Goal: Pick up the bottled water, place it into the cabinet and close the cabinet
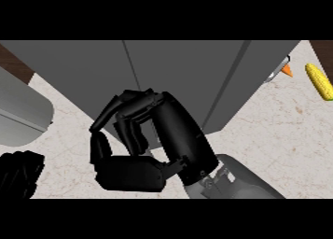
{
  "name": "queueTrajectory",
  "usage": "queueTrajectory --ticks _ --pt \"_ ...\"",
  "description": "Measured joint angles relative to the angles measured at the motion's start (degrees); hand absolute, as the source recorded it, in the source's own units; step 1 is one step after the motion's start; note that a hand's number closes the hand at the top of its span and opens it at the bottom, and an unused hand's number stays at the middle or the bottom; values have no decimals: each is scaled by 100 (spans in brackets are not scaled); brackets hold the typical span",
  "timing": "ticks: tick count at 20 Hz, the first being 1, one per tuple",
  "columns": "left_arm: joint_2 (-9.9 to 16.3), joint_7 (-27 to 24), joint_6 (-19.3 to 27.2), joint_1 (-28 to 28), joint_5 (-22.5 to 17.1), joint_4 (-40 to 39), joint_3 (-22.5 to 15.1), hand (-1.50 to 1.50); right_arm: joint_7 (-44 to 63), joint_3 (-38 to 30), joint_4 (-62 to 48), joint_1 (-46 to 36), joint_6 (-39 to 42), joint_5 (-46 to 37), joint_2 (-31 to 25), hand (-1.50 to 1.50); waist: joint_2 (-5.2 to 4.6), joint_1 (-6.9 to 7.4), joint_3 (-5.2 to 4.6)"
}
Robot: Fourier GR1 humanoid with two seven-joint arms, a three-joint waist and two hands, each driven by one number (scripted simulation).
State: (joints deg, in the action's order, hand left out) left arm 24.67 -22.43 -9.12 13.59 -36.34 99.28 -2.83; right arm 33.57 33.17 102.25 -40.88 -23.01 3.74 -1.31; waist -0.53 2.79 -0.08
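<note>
We see the right hand [151,144] raised before the grey cabinet [176,70], fingers curled. The left hand [14,175] shows at the lower left edge. A corn cob [321,82] lies on the counter [286,140] at upper right, beside an orange carrot [287,70].

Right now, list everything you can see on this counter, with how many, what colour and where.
cabinet: one, grey, upper middle, standing on the counter
counter: one, pale speckled stone, across the view
corn: one, yellow, far right on the counter
carrot: one, orange, only its tip showing beside the cabinet's right edge
bottled water: none visible; the curled hand is empty
right hand: one, black, centre, fingers curled, in front of the cabinet
right forearm: one, grey, lower right of centre
left hand: one, black, lower left edge, only part showing
round-edged object: one, grey, left edge
</note>
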Motion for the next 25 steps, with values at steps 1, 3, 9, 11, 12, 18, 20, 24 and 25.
queueTrajectory --ticks 1,3,9,11,12,18,20,24,25 --pt "35 40 -27 35 -55 50 54 150 -164 -200 -280 -69 136 208 30 150 0 -7 2" --pt "99 45 -150 136 -122 75 154 150 -382 -608 -821 -285 465 577 71 150 5 -29 3" --pt "178 35 -371 359 -242 171 419 150 -1289 -1348 -2145 -685 1567 1214 26 150 123 -61 -1" --pt "153 4 -419 350 -205 124 417 150 -1532 -1411 -2388 -728 1797 1308 68 150 183 -63 2" --pt "149 12 -405 369 -182 169 413 150 -1644 -1439 -2476 -737 1950 1379 62 150 206 -37 -11" --pt "181 89 -515 320 -230 156 413 150 -2113 -1495 -2869 -852 2524 1524 -2 150 260 37 -60" --pt "169 112 -496 257 -224 153 405 150 -2288 -1497 -2962 -875 2670 1521 -25 150 265 44 -79" --pt "190 151 -510 194 -210 155 402 150 -2439 -1517 -3115 -948 2905 1566 -79 150 266 79 -96" --pt "181 168 -493 159 -207 156 394 150 -2491 -1517 -3146 -959 2940 1564 -77 150 266 73 -100"
